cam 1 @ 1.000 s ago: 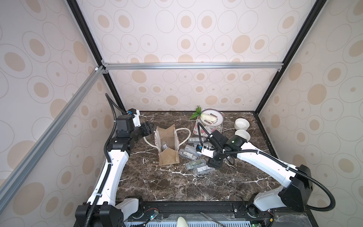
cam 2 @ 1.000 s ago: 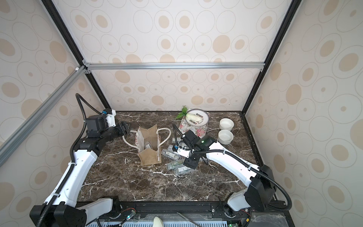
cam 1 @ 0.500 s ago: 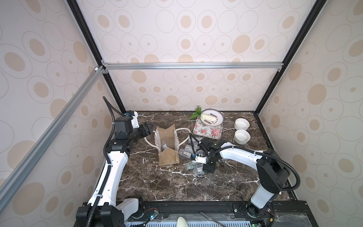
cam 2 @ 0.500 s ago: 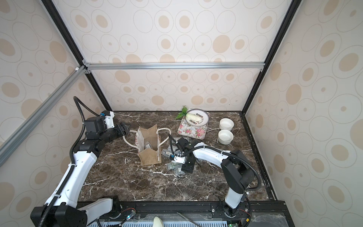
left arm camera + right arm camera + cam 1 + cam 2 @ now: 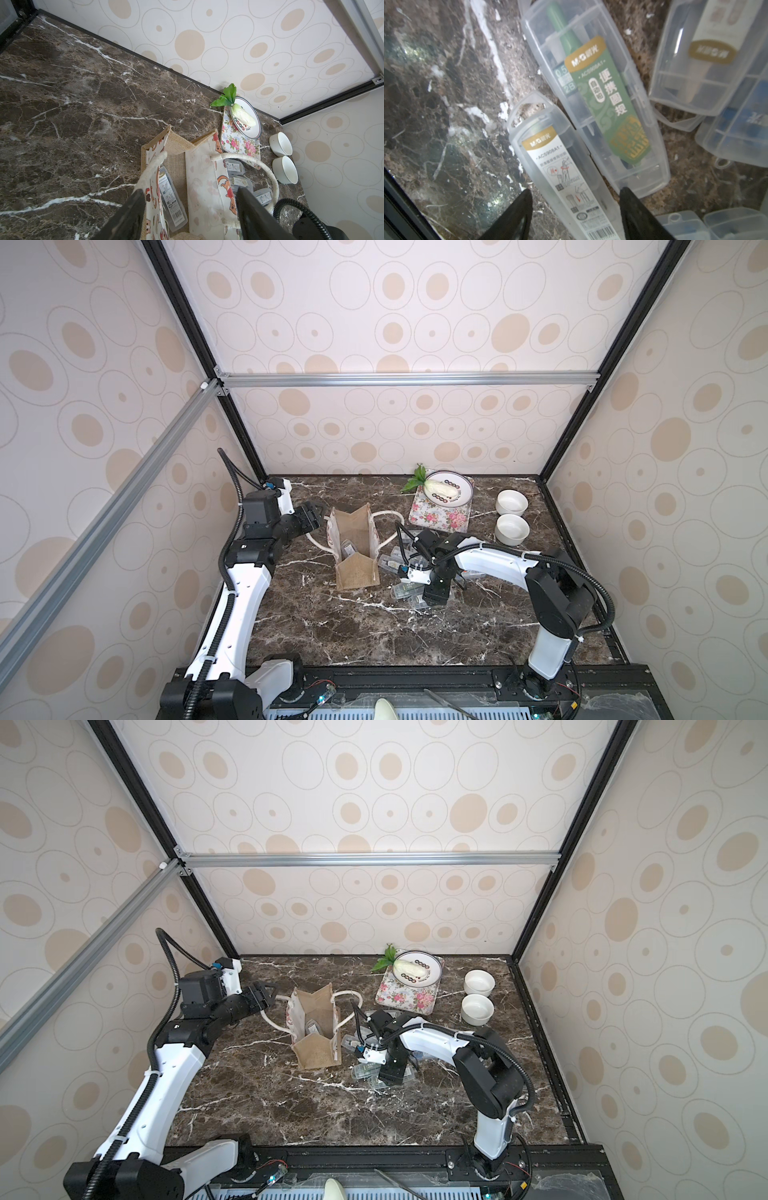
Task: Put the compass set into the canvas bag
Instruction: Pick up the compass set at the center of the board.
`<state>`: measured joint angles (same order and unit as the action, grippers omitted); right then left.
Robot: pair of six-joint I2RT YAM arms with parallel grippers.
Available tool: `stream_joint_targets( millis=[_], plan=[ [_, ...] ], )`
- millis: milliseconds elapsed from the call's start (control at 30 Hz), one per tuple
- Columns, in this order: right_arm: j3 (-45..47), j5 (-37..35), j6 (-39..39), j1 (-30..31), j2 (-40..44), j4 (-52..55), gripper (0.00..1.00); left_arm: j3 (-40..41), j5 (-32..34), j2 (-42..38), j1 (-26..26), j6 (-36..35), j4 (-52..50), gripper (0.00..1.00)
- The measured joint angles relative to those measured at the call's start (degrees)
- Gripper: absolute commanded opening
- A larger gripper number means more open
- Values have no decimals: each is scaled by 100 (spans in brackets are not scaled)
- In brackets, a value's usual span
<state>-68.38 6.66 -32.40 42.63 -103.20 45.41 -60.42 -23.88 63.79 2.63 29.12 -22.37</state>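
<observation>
Your right gripper [image 5: 575,197] has its black fingers spread to either side of a clear plastic compass case with a white label [image 5: 560,166], and neither pad looks to be touching it yet. That case lies flat on the dark marble tabletop [image 5: 446,104], in the scatter of cases just beside the tan burlap canvas bag [image 5: 357,578] on the right arm's side. A twin case with a green label [image 5: 602,104] lies against its long edge, so one finger has to slip into that seam. Expect the case to be light, stiff and slick; its thin walls will likely flex, and the snap lid could pop under a hard squeeze. I would take it across the narrow width at mid-body, where the sides run nearly parallel, not at the tapered end with the hanging slot. Across the bag, your left gripper [image 5: 190,197] is spread wide over the mouth, with a white rope handle [image 5: 149,170] running past one finger; I cannot tell whether it is hooked. One clear case with a white printed label [image 5: 170,197] already sits inside the bag.
</observation>
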Motion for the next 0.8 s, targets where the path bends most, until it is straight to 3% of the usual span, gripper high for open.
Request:
stream_joint_targets(
  millis=[300, 800],
  plan=[
    [651, -44, 90, 7, 306, -107, 67, 103, 2, -11, 0, 2, 4, 71],
    [612, -501, 293, 214, 109, -439, 65, 168, 4, -76, 0, 2, 48, 71]
  ],
)
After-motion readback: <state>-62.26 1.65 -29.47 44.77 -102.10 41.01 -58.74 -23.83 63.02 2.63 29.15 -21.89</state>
